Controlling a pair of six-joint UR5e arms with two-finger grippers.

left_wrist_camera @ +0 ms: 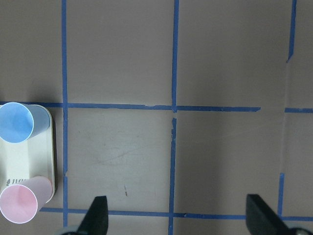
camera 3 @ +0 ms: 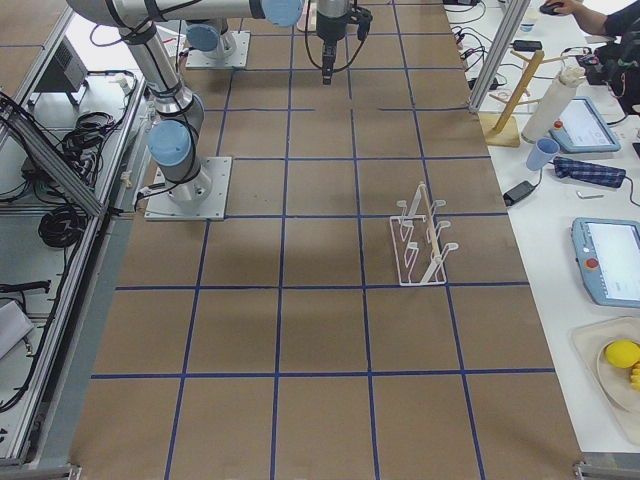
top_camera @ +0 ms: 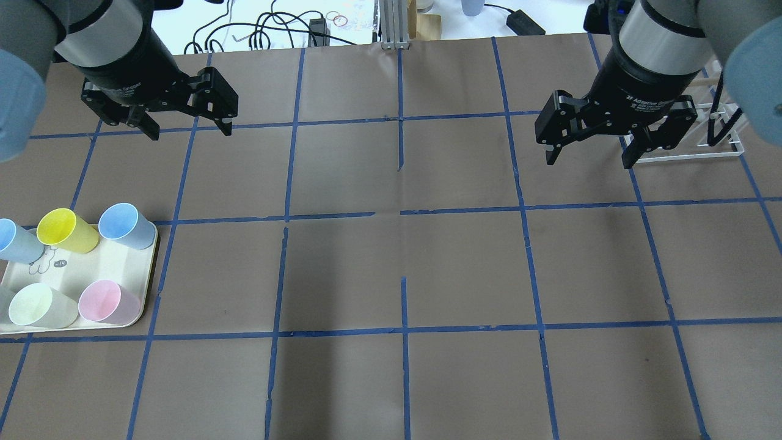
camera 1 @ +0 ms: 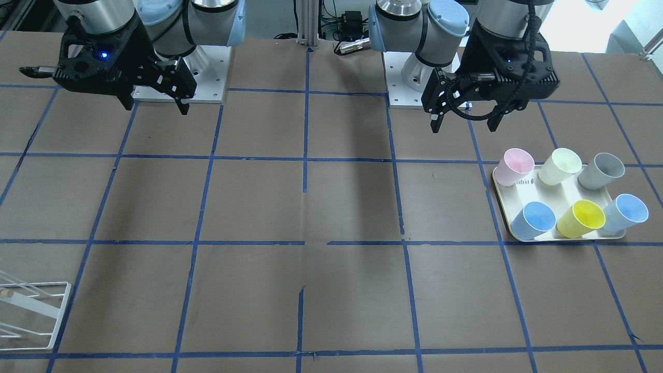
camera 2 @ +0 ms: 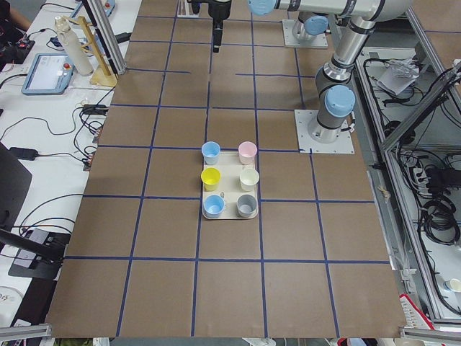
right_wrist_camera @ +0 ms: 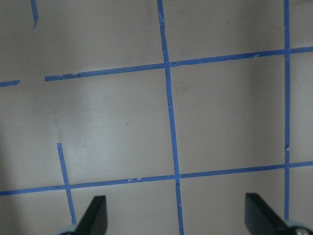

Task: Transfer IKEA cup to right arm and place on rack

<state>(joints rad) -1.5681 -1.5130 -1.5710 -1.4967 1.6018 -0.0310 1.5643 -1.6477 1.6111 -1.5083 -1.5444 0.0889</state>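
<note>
The IKEA cup (camera 1: 625, 212) is pale powder-blue and stands at the outer corner of a cream tray (camera 1: 550, 192) on the robot's left. It also shows in the overhead view (top_camera: 15, 239) and the exterior left view (camera 2: 214, 205). My left gripper (top_camera: 190, 130) is open and empty, held high above the table, beyond and inward of the tray. My right gripper (top_camera: 588, 162) is open and empty, held high near the white wire rack (camera 3: 425, 240). The rack shows at a corner of the front-facing view (camera 1: 31, 311).
The tray also holds a deeper-blue cup (camera 1: 538, 220), a yellow cup (camera 1: 581, 218), a pink cup (camera 1: 515, 166), a pale green cup (camera 1: 560, 166) and a grey cup (camera 1: 602, 171). Brown table with blue tape grid. A bench with gear runs along the table's long side, opposite the arms.
</note>
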